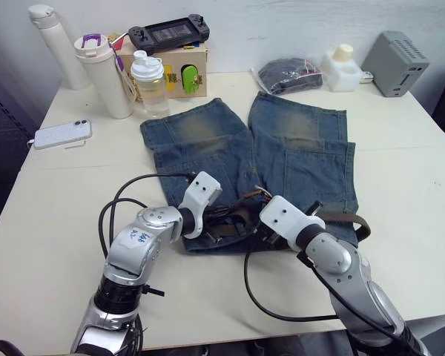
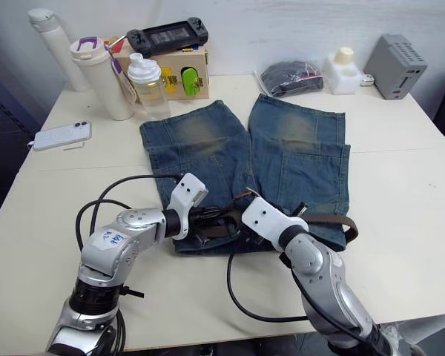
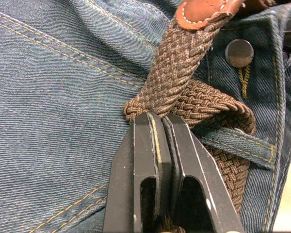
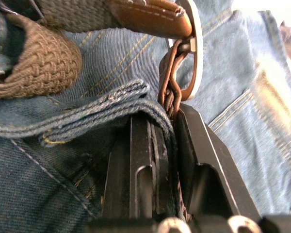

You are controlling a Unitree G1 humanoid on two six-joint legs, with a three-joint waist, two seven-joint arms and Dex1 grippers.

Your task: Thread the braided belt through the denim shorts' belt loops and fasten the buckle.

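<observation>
Wide cream bench (image 1: 52, 222), smooth and matte. Flat across its middle, faded blue denim shorts (image 1: 297, 159), twill weave with yellowish worn patches on both legs, waistband at the robot's side. Along that waistband, braided belt (image 3: 177, 68): dark brown herringbone weave, bunched into a loop near the fly, curling off past the shorts' right edge. Tan stitched leather tip beside the round dull metal shorts button (image 3: 239, 52) (smooth against all that rough braid). Silver buckle (image 4: 196, 46), a slim curved frame, leather tab stitched to it. One denim belt loop (image 3: 235, 144), a narrow strip with orange stitching, lying over the braid.

Left claw (image 3: 160, 121), flat black fingers pressed together, pinching the woven strap at its bend. Right claw (image 4: 177, 121), blocky black fingers clamped on the braid just below the buckle, against a folded denim edge.
</observation>
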